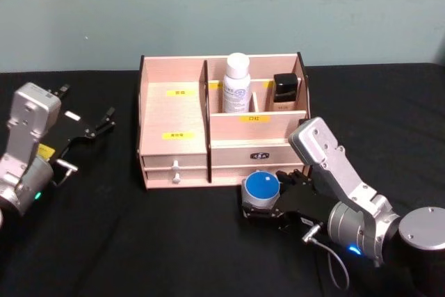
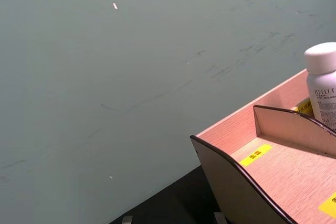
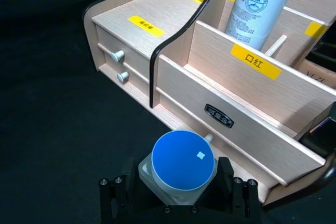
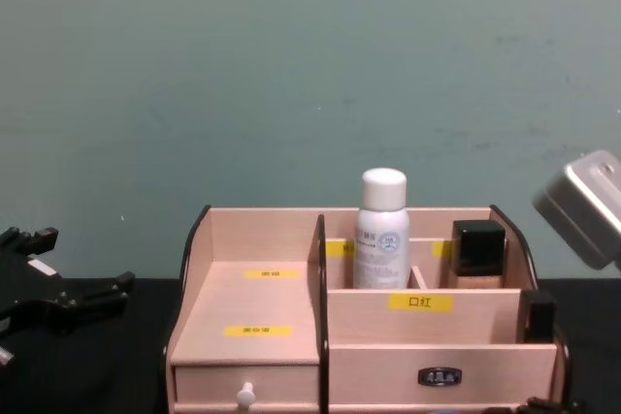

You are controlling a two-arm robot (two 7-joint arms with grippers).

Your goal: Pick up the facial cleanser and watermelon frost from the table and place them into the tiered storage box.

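The blue-lidded jar [image 1: 261, 187] is between the open fingers of the right gripper [image 1: 263, 203] just in front of the box [image 1: 174, 113], toward the front edge of the desk [image 1: 139, 241]. The bottle [image 1: 236, 83] is stood upright in a rear compartment of the box. The left gripper [image 1: 90, 129] is held released near the desk's left edge.

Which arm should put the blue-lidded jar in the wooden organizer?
Right. The right gripper is open around the clear jar with round blue lid before the light wooden tiered storage box; the left gripper sits open, off left.
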